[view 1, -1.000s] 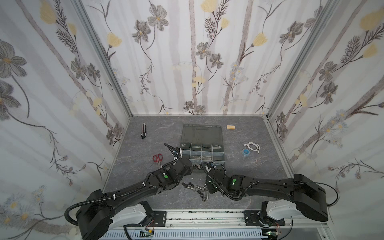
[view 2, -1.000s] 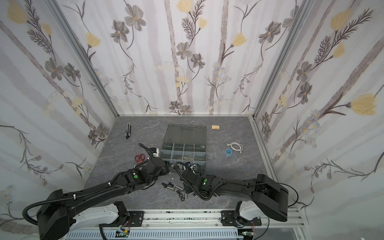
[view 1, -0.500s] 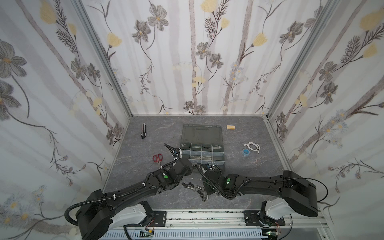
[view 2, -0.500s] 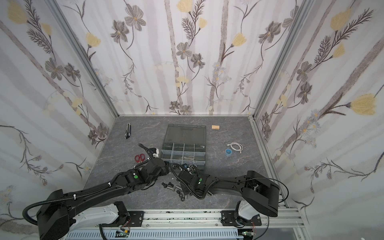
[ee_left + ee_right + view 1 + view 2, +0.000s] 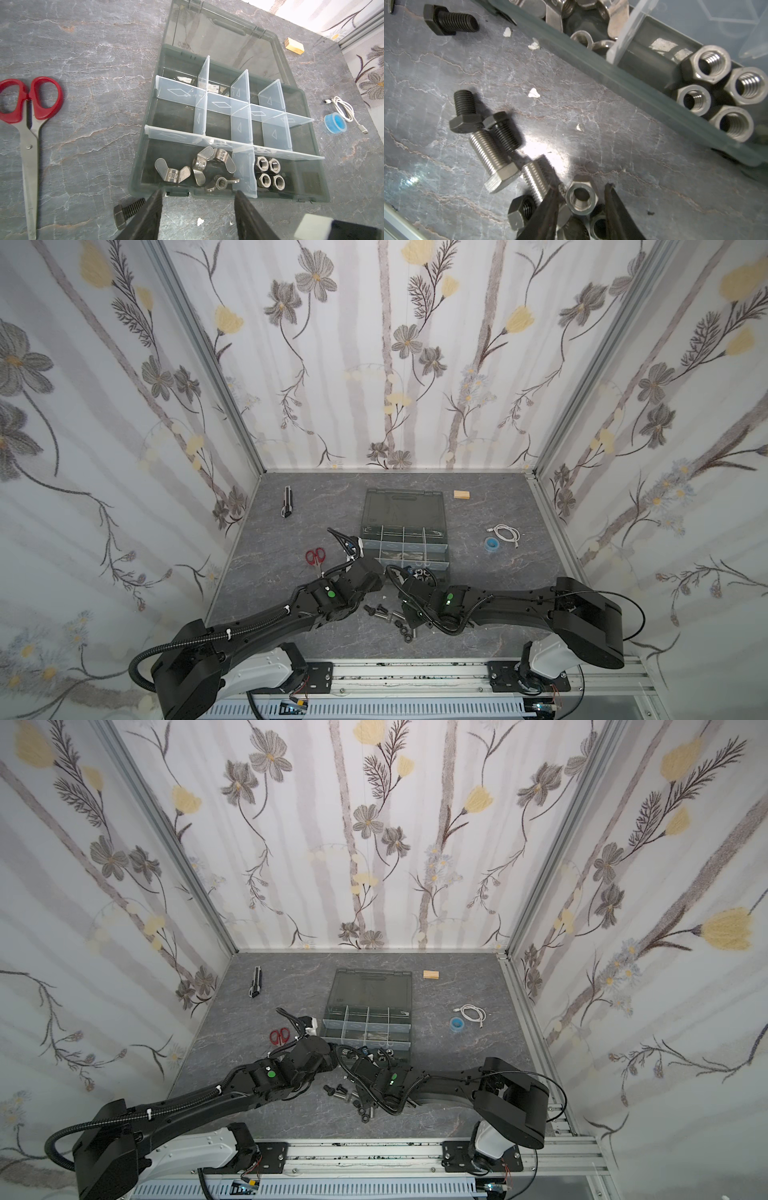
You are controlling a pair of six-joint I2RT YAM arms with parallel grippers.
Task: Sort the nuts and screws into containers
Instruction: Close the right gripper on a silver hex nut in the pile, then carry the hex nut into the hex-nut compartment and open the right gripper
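Looks maybe halfway. On the table (image 5: 83, 104), just in front of the case (image 5: 280, 196): loose screws (image 5: 492, 153) plus a couple of nuts (image 5: 600, 226) left to sort. Got wing nuts (image 5: 199, 166) in one front compartment, hex nuts (image 5: 269, 173) next door. Hovering the left gripper (image 5: 197, 191), apart and empty, by the case's front wall. Straddling a silver nut (image 5: 580, 197) with the right gripper (image 5: 581, 187), jaws apart, not clamped yet.

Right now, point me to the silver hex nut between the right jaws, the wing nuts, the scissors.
silver hex nut (image 5: 580, 196): right wrist view, its centre bore.
wing nuts (image 5: 172, 174): left wrist view, hub of the leftmost one.
scissors (image 5: 29, 146): left wrist view, pivot rivet.
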